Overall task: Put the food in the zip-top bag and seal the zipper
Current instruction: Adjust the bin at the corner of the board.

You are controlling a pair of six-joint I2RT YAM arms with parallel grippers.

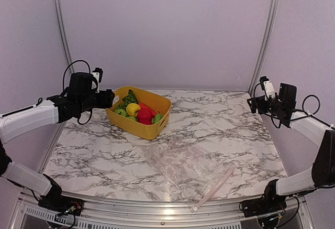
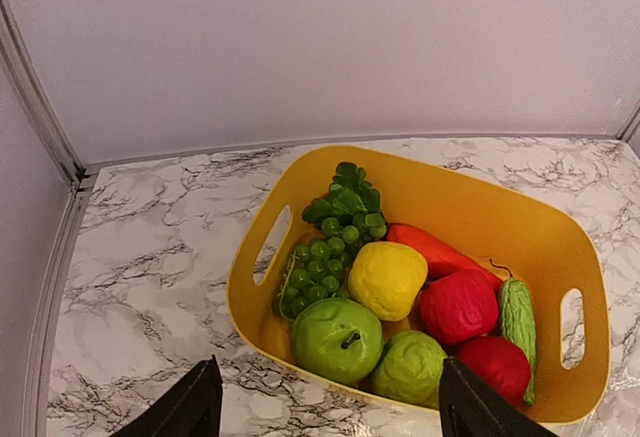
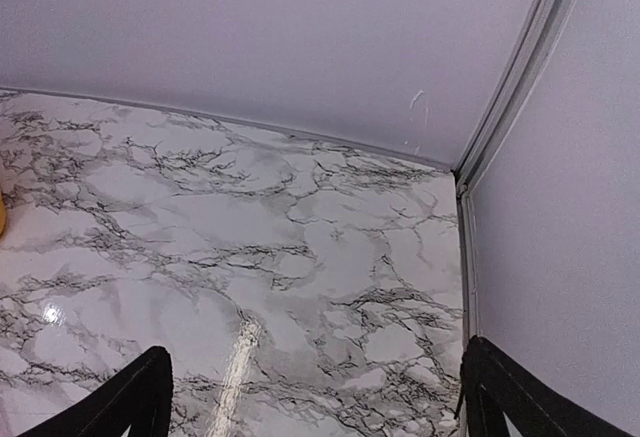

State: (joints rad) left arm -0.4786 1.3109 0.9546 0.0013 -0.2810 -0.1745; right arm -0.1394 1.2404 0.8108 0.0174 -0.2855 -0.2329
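Note:
The food (image 1: 137, 111) lies heaped in a yellow bin (image 1: 148, 127) at the table's back left. The left wrist view shows green grapes (image 2: 330, 247), a yellow fruit (image 2: 386, 278), a green apple (image 2: 336, 339), red pieces (image 2: 458, 305) and a cucumber (image 2: 435, 248). My left gripper (image 1: 111, 99) hovers open just left of the bin, nothing between its fingertips (image 2: 190, 409). The clear zip-top bag (image 1: 184, 163) lies flat at the front centre, its pale pink zipper (image 1: 213, 189) toward the near edge. My right gripper (image 1: 252, 104) hangs open over the back right corner, far from the bag.
Pale walls with metal rails (image 1: 266, 35) enclose the marble table (image 1: 230, 124) at the back and sides. In the right wrist view only the bare marble (image 3: 300, 257) and the corner rail (image 3: 465, 247) appear between the fingers.

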